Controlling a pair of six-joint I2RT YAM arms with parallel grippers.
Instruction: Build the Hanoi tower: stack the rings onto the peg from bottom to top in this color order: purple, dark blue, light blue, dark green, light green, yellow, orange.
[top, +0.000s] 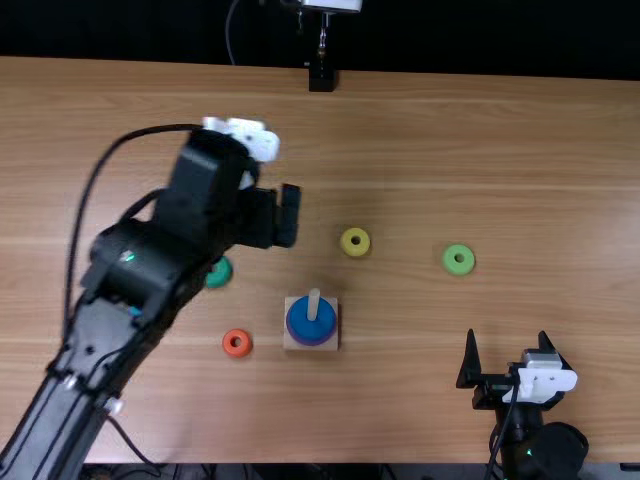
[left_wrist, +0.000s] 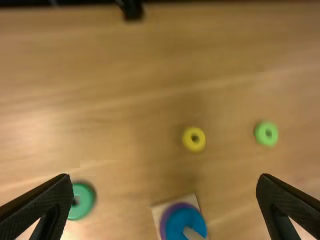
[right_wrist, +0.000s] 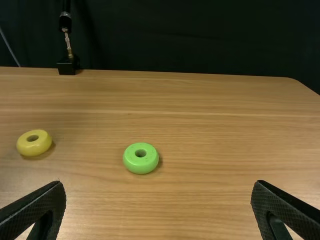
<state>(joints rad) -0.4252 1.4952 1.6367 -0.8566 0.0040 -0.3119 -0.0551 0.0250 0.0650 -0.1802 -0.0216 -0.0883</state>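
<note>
My left gripper (top: 286, 216) is over the table, behind the peg (top: 313, 304); in the left wrist view the left gripper (left_wrist: 165, 181) is open and holds nothing. The peg's square base (top: 296, 343) carries a purple ring (left_wrist: 165, 220) with a blue ring (top: 311, 322) on top. An orange ring (top: 237, 343) lies left of the base. The dark green ring (top: 218, 273) is partly covered by the left arm. The yellow ring (top: 355, 242) and light green ring (top: 459, 260) lie farther back. Low at the right, the right gripper (top: 508, 342) is open; its wrist view shows the gripper (right_wrist: 159, 185) empty.
A small black stand (top: 321, 78) is at the table's far edge. The left arm stretches diagonally over the table's left part, with a loose cable beside it. Bare wood (top: 560, 180) lies to the right of the light green ring.
</note>
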